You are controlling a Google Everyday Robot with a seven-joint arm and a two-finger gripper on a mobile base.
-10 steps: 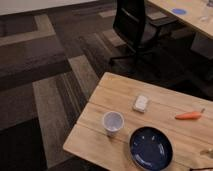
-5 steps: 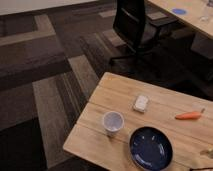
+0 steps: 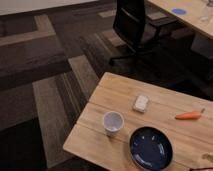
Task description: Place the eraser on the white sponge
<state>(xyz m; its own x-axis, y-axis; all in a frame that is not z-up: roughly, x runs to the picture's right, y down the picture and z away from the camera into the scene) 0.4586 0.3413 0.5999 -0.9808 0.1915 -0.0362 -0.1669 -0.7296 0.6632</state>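
Note:
The white sponge [image 3: 141, 103] is a small off-white pad with rounded corners, lying flat near the middle of the wooden table [image 3: 105, 137]. I see no eraser as a dark and red-orange block anywhere on the table. A small pale thing [image 3: 207, 157] sits at the table's right edge, partly cut off, and I cannot tell what it is. The gripper and the arm are out of view.
A white cup [image 3: 113, 123] stands upright left of the front centre. A dark blue plate [image 3: 151, 148] lies at the front. An orange carrot [image 3: 189, 115] lies to the right. A black office chair [image 3: 136, 25] stands behind the table, on patterned carpet.

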